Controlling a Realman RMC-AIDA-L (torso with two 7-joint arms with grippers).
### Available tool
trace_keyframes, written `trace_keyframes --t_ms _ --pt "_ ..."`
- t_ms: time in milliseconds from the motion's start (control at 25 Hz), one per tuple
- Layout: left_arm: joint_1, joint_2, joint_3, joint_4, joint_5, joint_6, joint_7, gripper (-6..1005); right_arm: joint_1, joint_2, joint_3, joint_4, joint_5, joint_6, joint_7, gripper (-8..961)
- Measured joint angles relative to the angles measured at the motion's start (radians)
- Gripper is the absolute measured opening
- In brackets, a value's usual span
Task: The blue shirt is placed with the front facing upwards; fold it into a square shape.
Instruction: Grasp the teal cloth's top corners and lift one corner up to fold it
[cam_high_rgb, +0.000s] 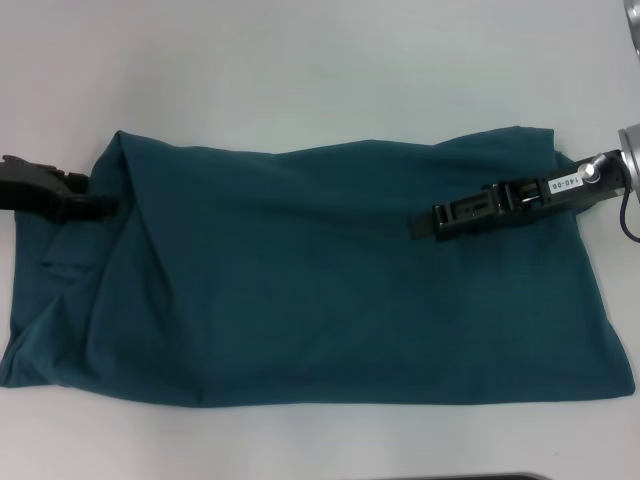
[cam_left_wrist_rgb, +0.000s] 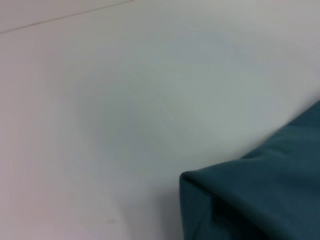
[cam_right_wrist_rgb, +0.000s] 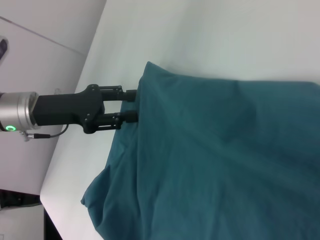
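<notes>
The blue shirt (cam_high_rgb: 320, 275) lies across the table (cam_high_rgb: 300, 60) as a wide band, long axis left-right, lettering not showing. Your left gripper (cam_high_rgb: 100, 203) sits at the shirt's far-left edge; in the right wrist view its fingers (cam_right_wrist_rgb: 131, 117) meet the hem w/ cloth apparently between them, so I'd judge it pinching that edge. Your right gripper (cam_high_rgb: 425, 228) is over the shirt's right-centre, pointing left; can't tell if open or closed. Next fold prob. runs along the long axis. Left arm's nearer the left end, right arm the right end.
</notes>
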Motion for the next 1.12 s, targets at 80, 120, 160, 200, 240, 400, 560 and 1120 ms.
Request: trace_keyframes --t_ms 80,120,160,200,240,400,560,1120 --pt "0.001 -0.001 0.0 0.003 0.002 -0.011 0.0 614 0.0 0.001 0.0 0.005 0.0 0.0 -0.003 738" --pt "0.002 -0.001 0.0 0.004 0.002 -0.013 0.0 607 0.001 0.001 -0.001 0.006 0.0 0.0 -0.004 738" --pt "0.002 -0.001 0.0 0.004 0.002 -0.015 -0.001 600 0.001 0.001 -0.001 0.006 0.0 -0.001 -0.004 737" --pt "0.002 -0.002 0.001 0.004 0.002 -0.019 -0.001 592 0.001 0.001 -0.001 0.007 0.0 -0.001 -0.005 737" --pt "0.002 -0.002 0.003 0.004 0.002 -0.02 -0.001 585 0.001 0.001 -0.001 0.007 0.0 -0.001 -0.005 737" --pt "0.004 -0.004 0.026 0.004 0.003 -0.026 -0.001 572 -0.004 0.001 -0.001 0.007 0.007 -0.003 -0.006 736" --pt "0.005 -0.005 0.042 0.004 0.005 -0.027 -0.005 529 -0.005 0.001 -0.001 0.007 0.009 -0.003 -0.006 736" --pt "0.015 -0.005 0.042 -0.019 0.013 -0.017 -0.009 76 -0.006 0.003 -0.002 0.006 0.009 -0.004 -0.006 733"
